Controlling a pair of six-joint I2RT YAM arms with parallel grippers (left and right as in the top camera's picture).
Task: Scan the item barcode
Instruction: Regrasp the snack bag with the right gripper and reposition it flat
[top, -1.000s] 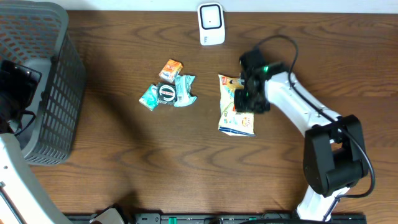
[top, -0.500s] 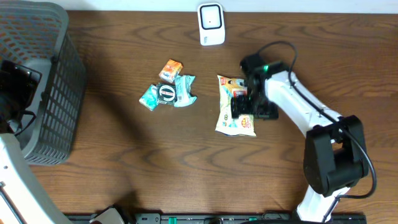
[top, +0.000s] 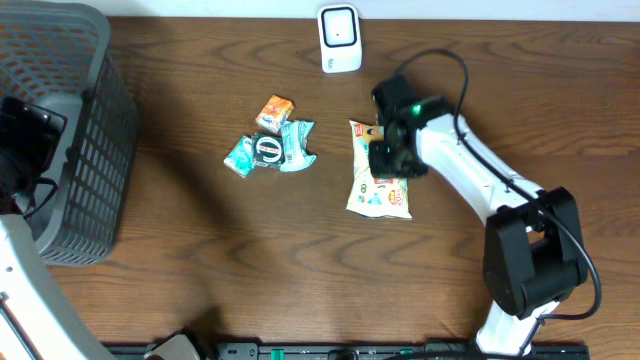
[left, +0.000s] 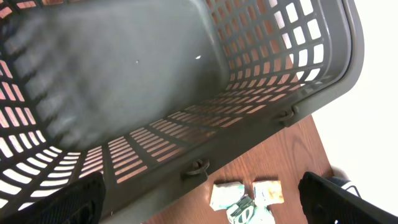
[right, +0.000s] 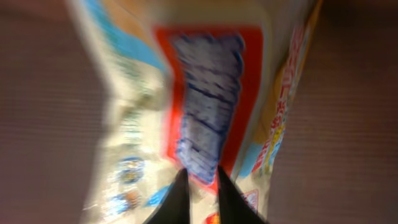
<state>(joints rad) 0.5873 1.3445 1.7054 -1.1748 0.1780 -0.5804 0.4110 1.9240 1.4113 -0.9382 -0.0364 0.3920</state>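
**Right pincer nearly closed over the snack bag, left pincer wide open at the basket**

At the far left of the wooden table (top: 200, 260) stands a grey plastic basket (top: 70, 90) with lattice walls. The left gripper (left: 199, 208) is over it. In the left wrist view its two fingers (left: 53, 200) stand far apart, at the two lower corners of the picture, and nothing is between them.

More to the middle lies a small group of packets: an orange one (top: 274, 112), a teal one (top: 240, 156) and a pale blue one (top: 297, 143), with a dark round piece (top: 267, 150) between them. They touch each other.

At the back edge stands the white scanner (top: 340, 38), upright and apart from the rest.

To the right of the packets, the snack bag (top: 380, 195) lies flat on the table, in front of the scanner but well apart from it. The right gripper (top: 386, 156) is down on the upper half of the bag. In the right wrist view, which is blurred, its fingertips (right: 179, 194) are almost together over the red panel of the bag. I cannot tell whether they pinch the foil.
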